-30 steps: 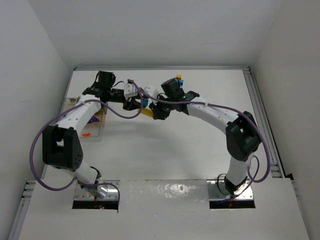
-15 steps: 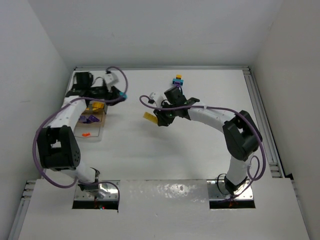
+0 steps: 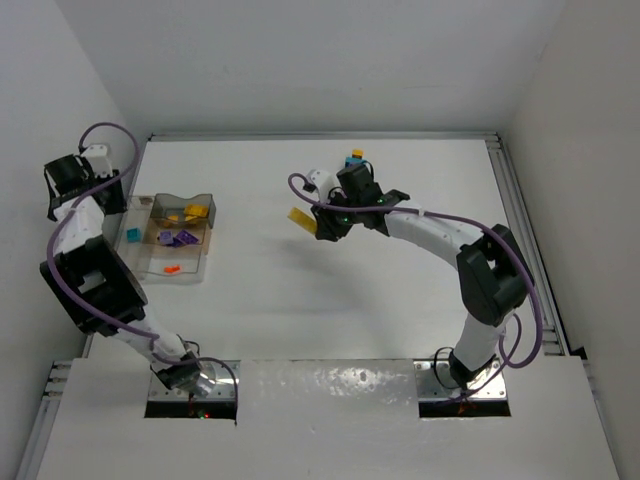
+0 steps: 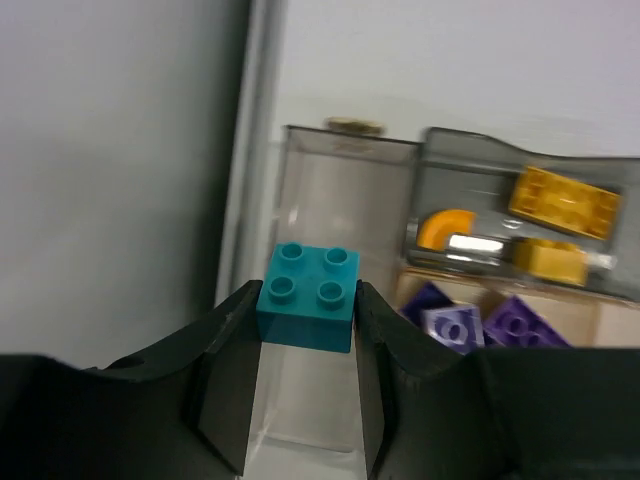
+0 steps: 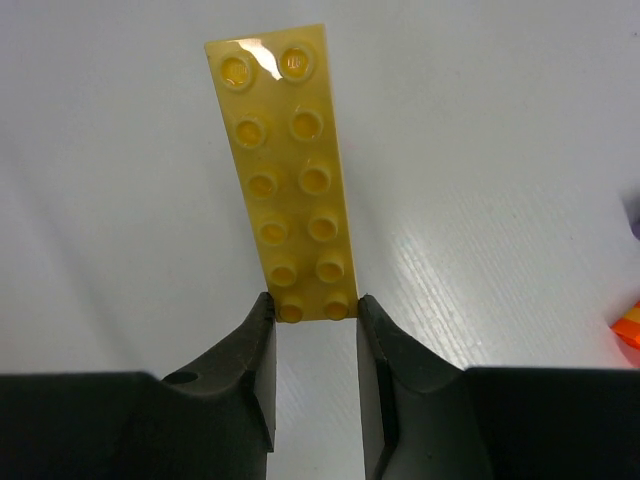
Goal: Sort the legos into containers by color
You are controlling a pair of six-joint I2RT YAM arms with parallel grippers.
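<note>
My left gripper is shut on a teal brick and holds it over the left compartment of the clear tray. The tray holds yellow bricks, purple bricks and an orange piece. My right gripper is shut on the near end of a long yellow plate over the middle of the table.
A small stack of yellow and teal bricks stands at the back, just behind the right arm. An orange piece shows at the right edge of the right wrist view. The left wall is close beside the tray.
My left arm has swung from the table's middle far to the left, carrying the teal brick over the tray. My right gripper has shifted slightly back with the yellow plate.
</note>
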